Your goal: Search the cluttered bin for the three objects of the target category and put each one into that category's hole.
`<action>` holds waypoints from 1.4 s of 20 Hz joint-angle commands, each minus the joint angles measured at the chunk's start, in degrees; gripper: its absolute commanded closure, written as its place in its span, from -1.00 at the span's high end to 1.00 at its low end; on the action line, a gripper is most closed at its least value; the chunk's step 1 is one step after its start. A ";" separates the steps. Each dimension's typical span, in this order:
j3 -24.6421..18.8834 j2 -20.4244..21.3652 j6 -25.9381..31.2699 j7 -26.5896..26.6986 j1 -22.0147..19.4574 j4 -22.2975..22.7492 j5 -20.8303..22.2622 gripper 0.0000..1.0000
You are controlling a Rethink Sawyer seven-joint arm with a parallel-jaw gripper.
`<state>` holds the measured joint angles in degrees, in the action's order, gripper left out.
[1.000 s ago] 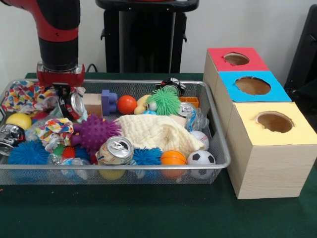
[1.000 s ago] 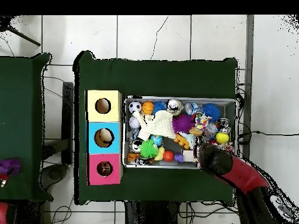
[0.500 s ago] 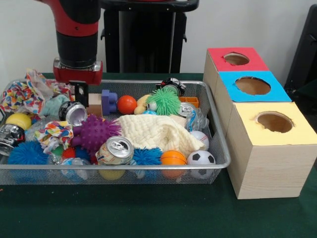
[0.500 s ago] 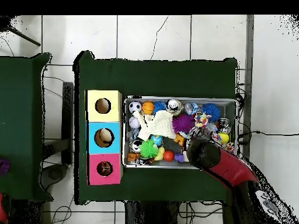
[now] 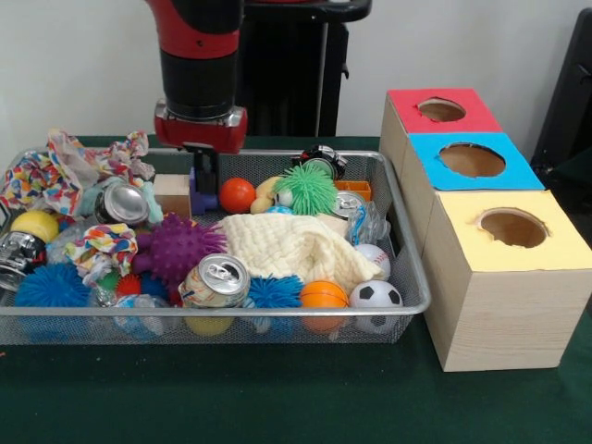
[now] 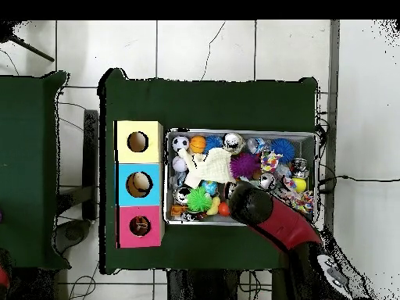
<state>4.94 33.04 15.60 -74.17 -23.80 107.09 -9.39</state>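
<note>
The wire mesh bin (image 5: 231, 310) is full of clutter: drink cans (image 5: 215, 280), spiky balls (image 5: 176, 246), small sports balls (image 5: 376, 296) and a cream cloth (image 5: 296, 245). It also shows in the overhead view (image 6: 242, 131). The red-surround hole (image 5: 441, 110) is on the farthest wooden box and shows in the overhead view too (image 6: 140, 226). My gripper (image 5: 203, 174) hangs over the bin's back edge, just above a purple block (image 5: 205, 196) and left of an orange ball (image 5: 237, 194). It holds nothing I can see. In the overhead view the arm (image 6: 251, 205) hides the gripper.
The blue-surround hole (image 5: 472, 160) and the yellow-surround hole (image 5: 512, 228) are on the nearer boxes. A silver can (image 5: 123, 202) lies by colourful cloth (image 5: 55, 171) at the bin's left. A green spiky ball (image 5: 306, 190) sits at the back right.
In the front view the arm has moved right along the bin's back, from the left end to the purple block. The silver can near it now lies at the left.
</note>
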 commanded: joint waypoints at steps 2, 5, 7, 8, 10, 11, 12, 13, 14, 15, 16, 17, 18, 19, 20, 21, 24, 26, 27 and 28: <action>-0.27 -2.50 9.77 -9.46 -3.17 -3.27 -0.75 -1.00; -1.16 -5.26 13.09 -5.33 -5.50 -9.02 1.21 -1.00; -2.13 -7.94 13.68 -3.34 -6.66 -12.42 2.19 -1.00; -3.03 -9.30 14.03 -1.99 -7.66 -14.06 2.77 -1.00; -4.60 -11.89 15.10 0.62 -9.50 -17.46 4.09 -1.00; -5.12 -13.03 15.88 1.86 -10.21 -19.27 4.98 -1.00; -5.64 -14.16 16.66 3.11 -10.93 -21.08 5.88 -1.00; -5.90 -15.11 17.40 4.19 -11.52 -22.79 6.91 -1.00; -6.17 -16.06 18.14 5.27 -12.11 -24.51 7.95 -1.00; -6.46 -16.53 18.10 6.08 -12.71 -25.36 9.10 -1.00; -6.76 -17.17 18.69 6.96 -13.15 -26.99 10.21 -1.00; -7.20 -17.42 18.89 7.78 -13.69 -27.63 11.37 -1.00; -7.64 -18.06 19.56 8.67 -14.11 -29.18 12.43 -1.00; -8.35 -18.21 19.30 9.40 -14.80 -29.26 13.56 -1.00; -9.07 -18.82 19.78 10.07 -15.40 -30.31 14.43 -1.00; -9.89 -19.35 19.80 10.72 -16.18 -30.81 15.39 -1.00; -12.17 -20.20 19.91 11.42 -17.81 -31.44 18.09 -1.00; -13.44 -20.56 19.53 12.01 -18.71 -31.64 19.73 -1.00; -13.84 -20.95 20.00 12.03 -19.00 -32.26 20.45 -1.00; -14.24 -21.34 20.47 12.04 -19.29 -32.89 21.17 -1.00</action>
<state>-1.00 18.16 36.65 -75.23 -40.74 82.78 5.37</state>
